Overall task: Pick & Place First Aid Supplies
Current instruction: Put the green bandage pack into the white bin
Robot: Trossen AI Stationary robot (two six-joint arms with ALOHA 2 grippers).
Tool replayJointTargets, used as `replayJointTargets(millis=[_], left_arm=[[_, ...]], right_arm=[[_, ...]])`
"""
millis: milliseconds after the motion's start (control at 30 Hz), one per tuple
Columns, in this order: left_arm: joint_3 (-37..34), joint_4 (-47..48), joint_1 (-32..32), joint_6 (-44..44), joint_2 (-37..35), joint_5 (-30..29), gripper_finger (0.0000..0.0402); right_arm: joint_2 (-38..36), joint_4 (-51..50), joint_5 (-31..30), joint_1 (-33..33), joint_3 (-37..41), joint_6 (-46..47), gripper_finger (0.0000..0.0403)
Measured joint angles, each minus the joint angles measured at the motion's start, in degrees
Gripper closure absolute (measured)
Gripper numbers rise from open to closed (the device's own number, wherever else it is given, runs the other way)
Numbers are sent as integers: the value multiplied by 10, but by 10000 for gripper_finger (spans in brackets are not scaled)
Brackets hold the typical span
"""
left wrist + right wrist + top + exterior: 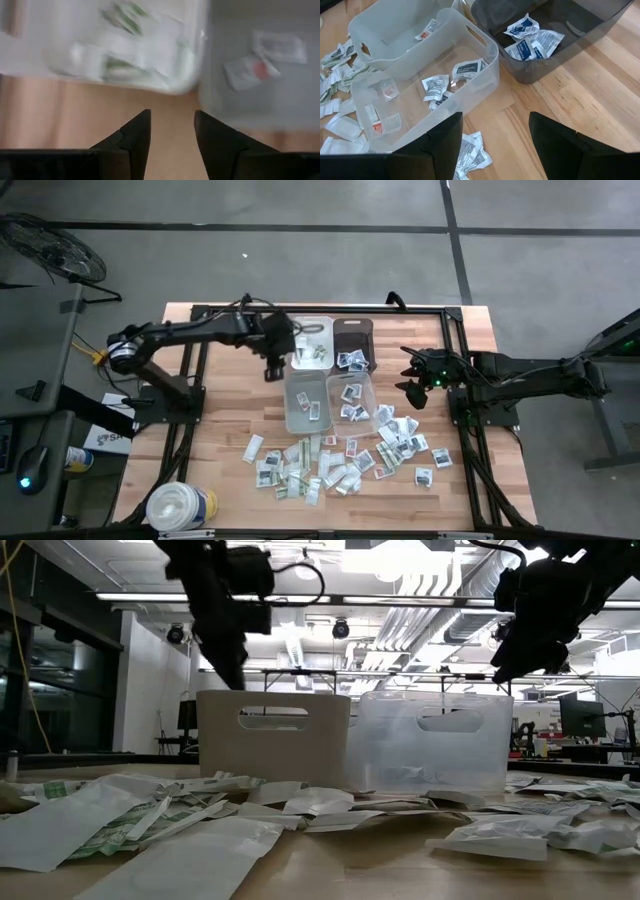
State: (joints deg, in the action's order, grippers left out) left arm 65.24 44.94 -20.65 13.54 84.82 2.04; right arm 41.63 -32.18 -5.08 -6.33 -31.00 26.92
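Note:
Several small paper packets point(330, 465) lie loose on the table's near half, and in the low view they lie point(200, 815) in front of the bins. More packets rest in the bins: greenish ones point(120, 65) in the white bin point(312, 321), dark-printed ones point(530, 40) in the dark bin point(352, 326). My left gripper point(274, 370) point(172, 112) hangs open over bare wood at the white bin's near left corner, with nothing between its fingers. My right gripper point(412, 392) point(495, 115) waits open to the right of the bins, also holding nothing.
Four bins stand in a block at mid-table: white and dark at the far side, two clear ones point(300, 420) point(352, 378) in front. A big white round tub point(182, 505) stands at the near left corner. A black frame runs along the table's far edge point(330, 308).

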Motion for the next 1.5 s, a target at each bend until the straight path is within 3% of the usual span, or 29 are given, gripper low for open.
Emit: replayJointTargets(millis=[333,633,833,967,1233,1500], left_arm=[[-1,174,174,-25,-32,-25,250],[-3,180,350,-25,-29,-14,250],[-3,179,437,-78,-29,-68,249],[-3,175,480,-118,-25,-93,234],[-3,143,539,-184,15,-70,167],[-3,99,580,-223,84,-74,161]], right_arm=[[0,-1,-3,0,0,-14,181],[0,-1,-1,0,0,-17,181],[0,-1,11,0,0,-19,181],[0,-1,11,0,0,-19,181],[0,0,16,0,0,-19,181],[0,1,16,0,0,-25,181]])
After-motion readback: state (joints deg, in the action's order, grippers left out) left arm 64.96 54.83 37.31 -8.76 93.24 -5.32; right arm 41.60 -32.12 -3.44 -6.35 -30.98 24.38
